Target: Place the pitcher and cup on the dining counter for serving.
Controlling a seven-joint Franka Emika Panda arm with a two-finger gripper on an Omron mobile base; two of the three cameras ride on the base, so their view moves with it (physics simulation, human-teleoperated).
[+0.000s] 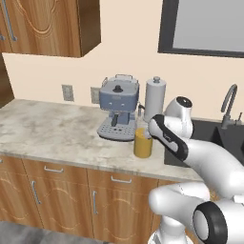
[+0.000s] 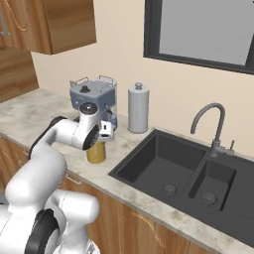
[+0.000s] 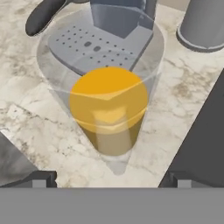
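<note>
Hand view: the pitcher [image 3: 109,105] is a clear glass cone, wide at the rim, with orange juice [image 3: 109,98] filling its lower part — its walls are faint and hard to trace. It stands on the veined marble counter [image 3: 26,127], just before the grey-blue coffee machine [image 3: 100,39]. The gripper [image 3: 109,181] hangs above it, jaws spread wide, holding nothing. A grey canister [image 3: 203,24] is cut off at the frame edge.

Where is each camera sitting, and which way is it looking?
Left base view: behind the arm on its left, facing the counter; arm rises lower right.
Right base view: behind on its right, facing the sink; arm lower left.
Hand view: on the hand, looking down into the pitcher; fingertips at bottom.
Both base views share the coffee machine.
</note>
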